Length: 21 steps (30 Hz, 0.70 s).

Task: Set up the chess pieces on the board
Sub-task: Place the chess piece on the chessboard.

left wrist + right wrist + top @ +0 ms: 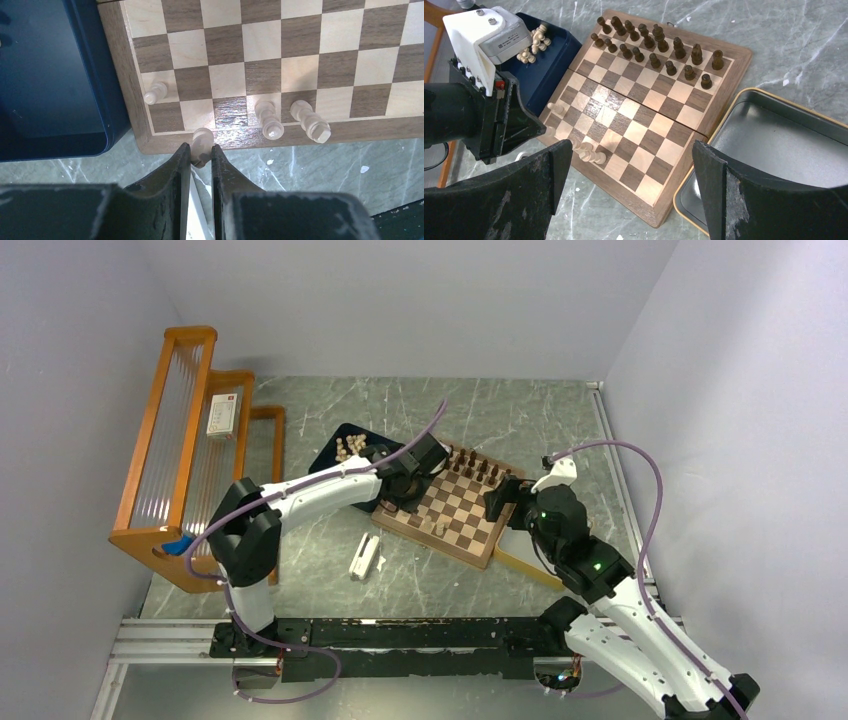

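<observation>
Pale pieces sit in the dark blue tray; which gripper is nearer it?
Left. The left gripper holds a pale piece at the board edge beside the dark blue tray; the right gripper hangs open at the board's opposite side.

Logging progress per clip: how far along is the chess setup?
Done: dark brown pieces fill two rows on the board's far side; three pale pieces stand at its opposite edge. In hand: the left gripper is shut on a pale piece there; the right gripper is open. Left: the pale pieces in the dark blue tray.
</observation>
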Motion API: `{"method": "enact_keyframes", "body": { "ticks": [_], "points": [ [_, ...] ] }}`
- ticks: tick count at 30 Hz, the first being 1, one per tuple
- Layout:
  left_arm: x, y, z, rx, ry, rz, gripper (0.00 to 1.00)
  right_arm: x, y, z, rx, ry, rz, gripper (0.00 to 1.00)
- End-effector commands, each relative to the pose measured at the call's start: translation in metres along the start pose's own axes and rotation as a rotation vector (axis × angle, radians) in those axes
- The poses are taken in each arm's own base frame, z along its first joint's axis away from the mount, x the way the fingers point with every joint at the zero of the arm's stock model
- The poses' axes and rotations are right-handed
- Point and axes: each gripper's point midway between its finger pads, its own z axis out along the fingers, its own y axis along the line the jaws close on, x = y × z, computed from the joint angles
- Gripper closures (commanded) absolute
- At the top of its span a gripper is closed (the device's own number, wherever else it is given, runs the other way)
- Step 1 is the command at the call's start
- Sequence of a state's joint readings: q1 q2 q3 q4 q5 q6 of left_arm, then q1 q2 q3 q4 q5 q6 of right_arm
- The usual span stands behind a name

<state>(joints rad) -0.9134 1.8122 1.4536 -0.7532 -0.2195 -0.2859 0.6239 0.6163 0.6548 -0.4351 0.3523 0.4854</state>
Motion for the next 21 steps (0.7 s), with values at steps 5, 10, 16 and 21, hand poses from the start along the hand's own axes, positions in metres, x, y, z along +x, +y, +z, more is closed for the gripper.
{"method": "enact_keyframes", "body": {
  "ticks": [5,10,16,21],
  "points": [
    [0.003,0.000,0.021,-0.027,-0.009,-0.012,0.89,-0.010,0.004,0.000,-0.002,-0.020,-0.001,0.05],
    [0.007,0.001,0.027,-0.039,-0.002,-0.012,0.89,-0.012,0.004,-0.001,-0.004,-0.028,-0.003,0.05],
    [0.010,0.001,0.032,-0.040,0.004,-0.010,0.89,-0.011,0.003,-0.002,-0.004,-0.028,0.003,0.06],
    [0.011,0.003,0.033,-0.050,0.002,-0.015,0.88,-0.008,0.003,-0.001,-0.007,-0.020,0.007,0.06]
  ]
}}
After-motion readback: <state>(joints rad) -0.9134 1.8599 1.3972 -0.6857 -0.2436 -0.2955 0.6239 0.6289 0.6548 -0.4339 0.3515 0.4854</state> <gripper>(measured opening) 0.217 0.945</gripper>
